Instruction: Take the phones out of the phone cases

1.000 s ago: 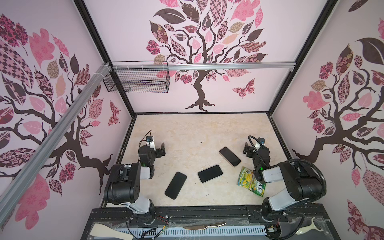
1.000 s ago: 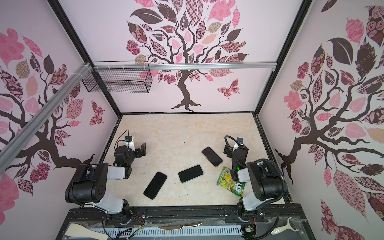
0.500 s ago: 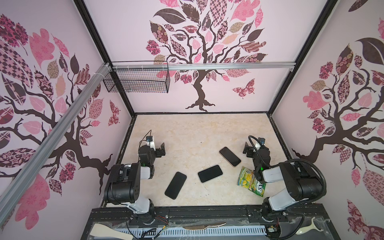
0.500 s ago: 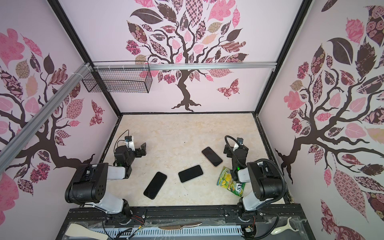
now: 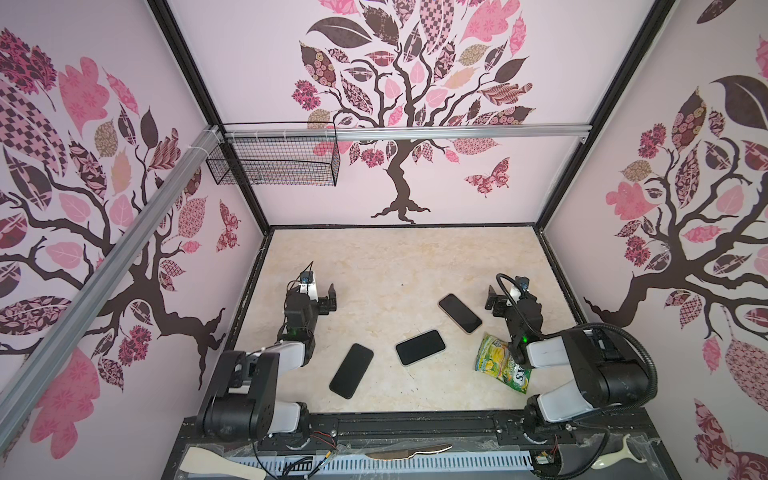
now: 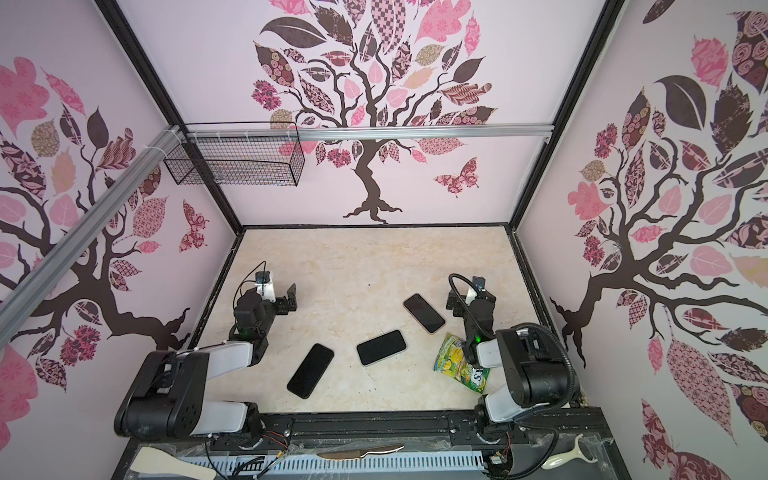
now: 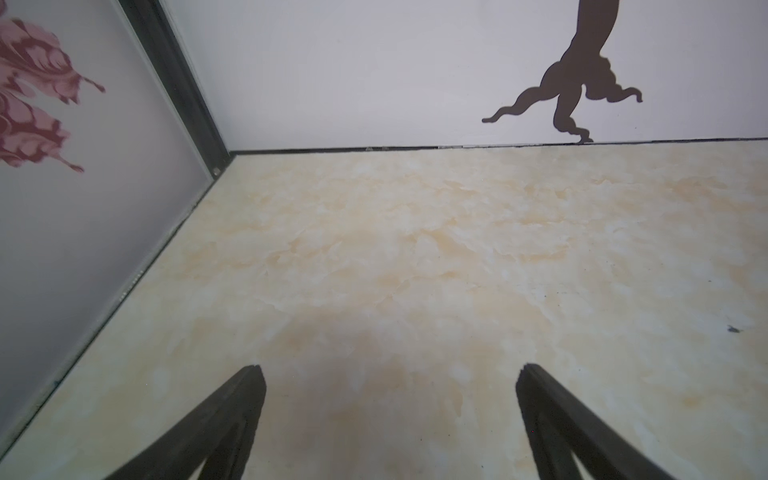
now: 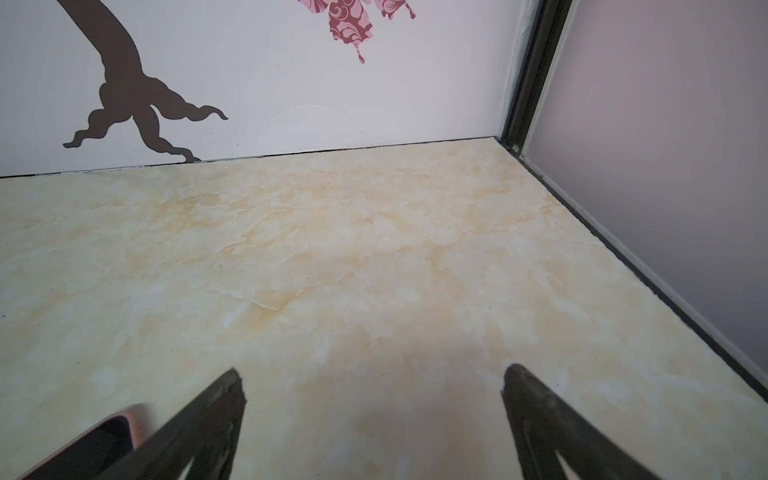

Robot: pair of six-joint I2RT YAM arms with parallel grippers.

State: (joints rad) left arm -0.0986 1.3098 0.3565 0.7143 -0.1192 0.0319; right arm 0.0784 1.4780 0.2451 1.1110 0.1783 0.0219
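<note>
Three dark phones lie face up on the marbled table in both top views. One is all black [image 5: 351, 370] [image 6: 310, 370], one has a pale rim [image 5: 420, 347] [image 6: 381, 347], and one has a pinkish rim [image 5: 459, 313] [image 6: 424, 313]. I cannot tell which rim is a phone case. My left gripper [image 5: 321, 293] [image 6: 282, 297] [image 7: 390, 370] is open and empty, left of the phones. My right gripper [image 5: 505, 297] [image 6: 465, 297] [image 8: 374, 370] is open and empty, just right of the pink-rimmed phone [image 8: 104, 436], whose corner shows beside one finger.
A green and yellow snack packet [image 5: 500, 365] [image 6: 461, 365] lies under the right arm. A wire basket [image 5: 274, 164] hangs on the back-left wall. Walls close in the table on three sides. A spatula [image 5: 220, 465], a knife [image 5: 407, 451] and a peeler [image 5: 615, 457] lie on the front ledge.
</note>
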